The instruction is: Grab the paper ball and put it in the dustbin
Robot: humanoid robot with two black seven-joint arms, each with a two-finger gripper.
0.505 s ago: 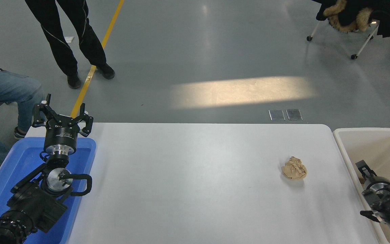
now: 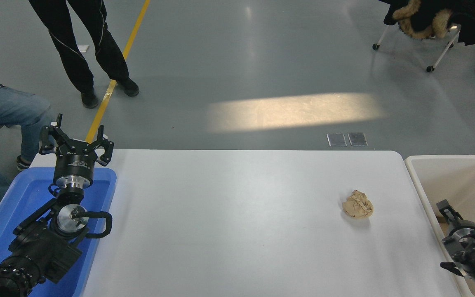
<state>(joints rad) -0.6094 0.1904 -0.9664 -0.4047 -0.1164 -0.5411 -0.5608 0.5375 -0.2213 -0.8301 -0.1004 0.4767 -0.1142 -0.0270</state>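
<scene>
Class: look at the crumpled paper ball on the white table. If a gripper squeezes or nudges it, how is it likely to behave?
The paper ball is creased, loosely crumpled kraft paper, so it would probably give under a squeeze rather than stay stiff. It looks light for its size, so a nudge would likely slide it across the smooth table. Its lumpy shape should stop it rolling far.

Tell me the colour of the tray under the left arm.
Bright blue: the tray shows clearly at the table's left end in the head view.

Bright, sharp view; sunlight patch [image 2: 295, 111] glares on floor [image 2: 262, 49].
</scene>
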